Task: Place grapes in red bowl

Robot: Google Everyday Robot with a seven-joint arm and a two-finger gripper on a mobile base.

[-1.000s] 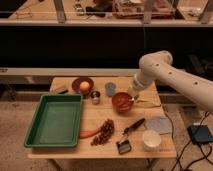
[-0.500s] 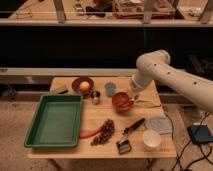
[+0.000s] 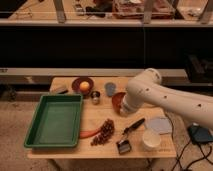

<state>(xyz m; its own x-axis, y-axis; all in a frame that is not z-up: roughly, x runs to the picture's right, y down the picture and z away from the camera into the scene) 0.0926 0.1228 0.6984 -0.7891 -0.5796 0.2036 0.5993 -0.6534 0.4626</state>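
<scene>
Grapes (image 3: 103,132) lie loose on the desk (image 3: 97,114) near its front edge, beside the carrot (image 3: 88,133), not yet lifted. Their long axis runs diagonally, the far end pointing toward the red bowl (image 3: 117,100). The gripper (image 3: 124,108) sits at the bowl, apart from them; we cannot tell whether it is open.

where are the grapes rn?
Camera view: the dark reddish-brown grape bunch lies front-centre on the wooden table, beside the orange carrot, right of the green tray. The gripper is apart, at the glossy red bowl behind.
</scene>
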